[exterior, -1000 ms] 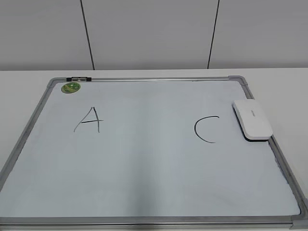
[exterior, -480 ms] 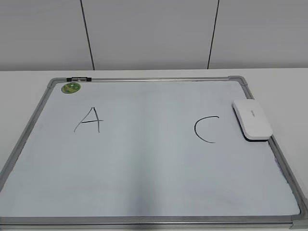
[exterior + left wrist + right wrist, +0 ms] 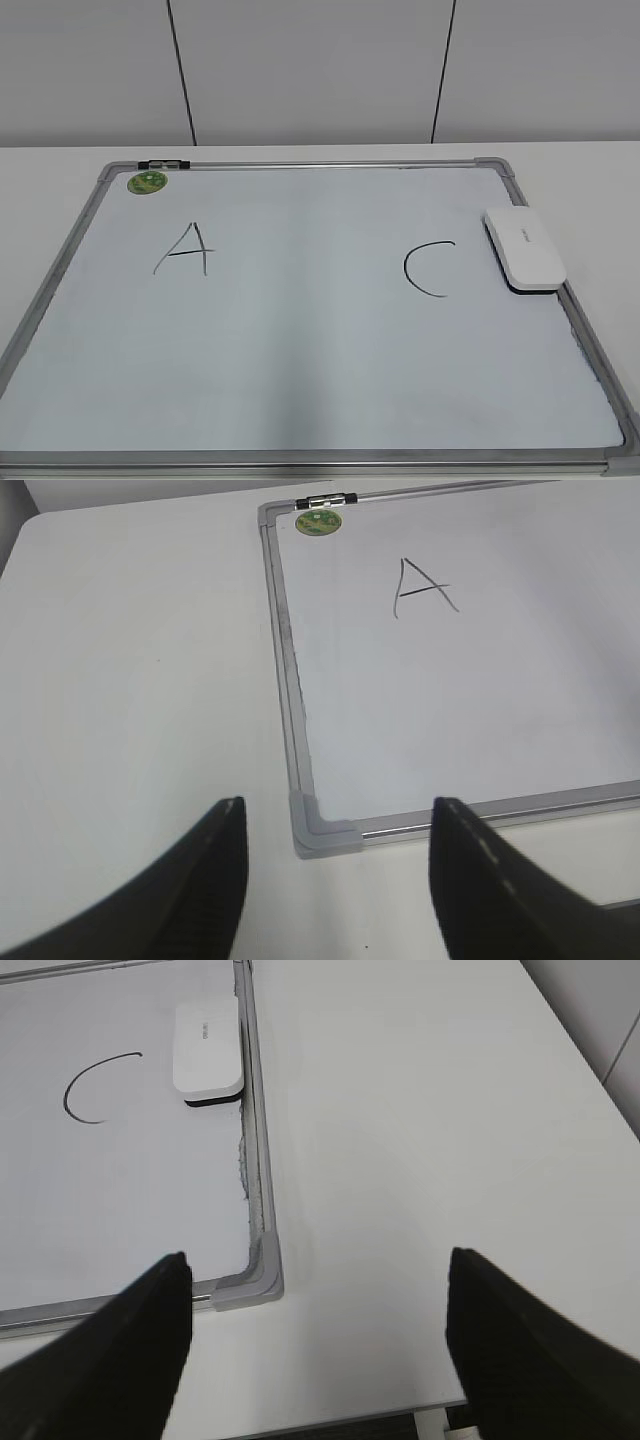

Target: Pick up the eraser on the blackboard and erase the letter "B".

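The white eraser (image 3: pixel 525 248) lies flat on the right edge of the blackboard (image 3: pixel 300 350), beside the frame; the right wrist view shows it too (image 3: pixel 207 1046). The board bears a black "A" (image 3: pixel 185 250) on the left and a "C" (image 3: pixel 428 268) on the right. No letter "B" shows between them; that area is bare. My left gripper (image 3: pixel 335 880) is open and empty over the table near the board's front left corner. My right gripper (image 3: pixel 318 1345) is open and empty near the board's front right corner. Neither gripper shows in the exterior view.
A round green sticker (image 3: pixel 147 182) and a small black clip (image 3: pixel 163 163) sit at the board's far left corner. White table (image 3: pixel 420 1140) lies around the board; its right edge and front edge show in the right wrist view. A grey panelled wall stands behind.
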